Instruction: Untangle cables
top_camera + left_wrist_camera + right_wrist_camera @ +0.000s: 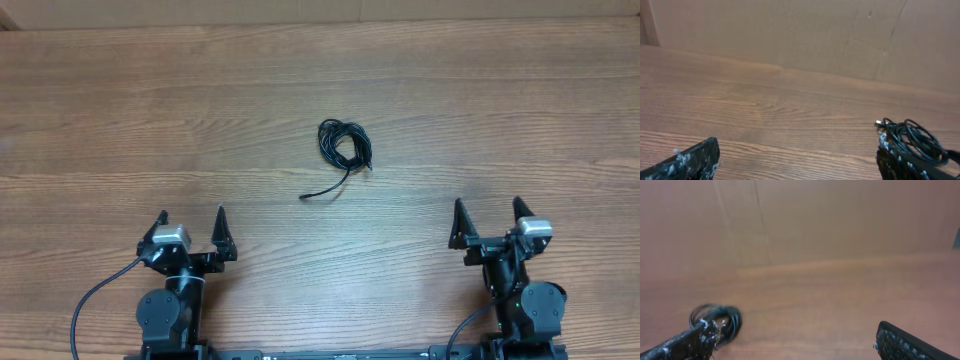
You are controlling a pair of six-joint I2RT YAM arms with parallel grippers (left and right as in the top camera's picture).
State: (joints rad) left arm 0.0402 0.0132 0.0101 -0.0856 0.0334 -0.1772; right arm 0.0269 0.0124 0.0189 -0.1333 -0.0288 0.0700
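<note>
Thin black cables [343,145] coiled in a small bundle at mid table [120,120], one loose plug end trailing toward the arms, left pincer [192,214] spread apart, empty, right pincer [487,204] spread apart, empty, both well apart from the bundle

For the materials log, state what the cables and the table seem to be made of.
Cables: thin black cords, probably plastic or rubber jacketed; faint sheen, limp loose coils. Table: wood-look top, matte, streaky brown grain; solid wood or laminate, cannot tell.
</note>
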